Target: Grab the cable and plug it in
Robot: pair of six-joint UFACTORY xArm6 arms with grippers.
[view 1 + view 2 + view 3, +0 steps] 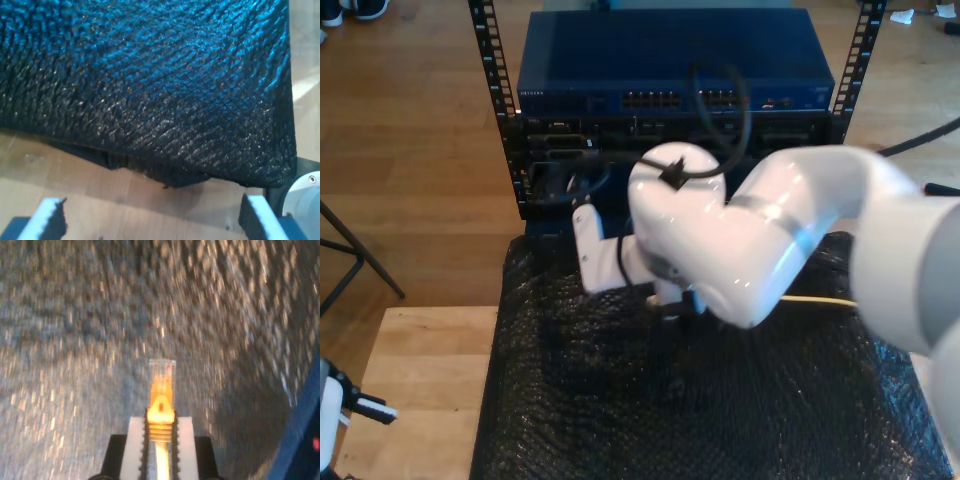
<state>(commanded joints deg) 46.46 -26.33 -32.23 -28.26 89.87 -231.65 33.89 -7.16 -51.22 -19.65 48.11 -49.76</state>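
Exterior view, left to right: part of an arm [340, 405] is moving slowly at the lower-left corner over the pale wooden counter [420, 370], just beside the edge of the black bubbly mesh mat [620, 400]. I'm not assigning that arm a number from this view alone.

My first pincer [150, 220] is hanging spread wide, its white ridged pads [50, 215] apart with nothing between them, looking at the mat's edge over bare wood.

The big white arm [760, 240] is reaching across mid-frame over the mat. My second pincer [160, 450] is pinching the thin yellow ethernet cable [160, 440] just behind its small clear plastic plug [161, 385]; the plug is sticking out past the pads, pointing forward over the blurred mat. In the exterior view, a short run of the yellow cable [820, 299] is trailing off toward the right from under the arm.

The dark blue rack-mounted network switch [670, 70] with its rows of ports [655, 99] is sitting at the top, well apart from the plug.

Progress, my read: the grab is done and the plug-in is all still left. The plug needs carrying up to the switch face, lining up square with a free port, then pushing in. I can't tell the latch orientation from the blurred wrist view.
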